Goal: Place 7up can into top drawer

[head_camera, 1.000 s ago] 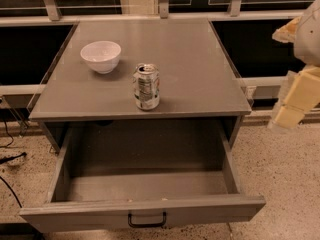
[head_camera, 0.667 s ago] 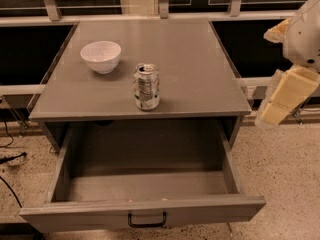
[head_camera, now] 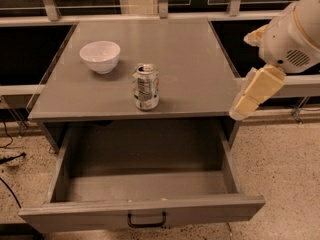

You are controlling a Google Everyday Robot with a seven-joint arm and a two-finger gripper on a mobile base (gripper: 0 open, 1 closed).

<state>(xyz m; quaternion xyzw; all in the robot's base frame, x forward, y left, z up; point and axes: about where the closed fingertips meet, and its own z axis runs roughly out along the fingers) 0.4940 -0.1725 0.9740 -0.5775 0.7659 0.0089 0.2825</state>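
Observation:
The 7up can point(head_camera: 145, 86) stands upright on the grey tabletop, near its front edge and a little left of the middle. Below it the top drawer point(head_camera: 145, 211) is pulled fully out, with nothing inside and a small dark handle point(head_camera: 146, 220) at the centre of its front panel. My gripper point(head_camera: 252, 91) hangs at the right, off the tabletop's right edge and above the drawer's right side. It is well to the right of the can and holds nothing.
A white bowl point(head_camera: 100, 56) sits on the tabletop point(head_camera: 200, 59) at the back left of the can. A metal railing point(head_camera: 160, 4) runs behind the table. Speckled floor point(head_camera: 280, 164) lies to the right, and cables point(head_camera: 10, 159) lie at the left.
My gripper and arm have moved left, from the far right edge of the view toward the table's right edge. The can, bowl and drawer have not moved.

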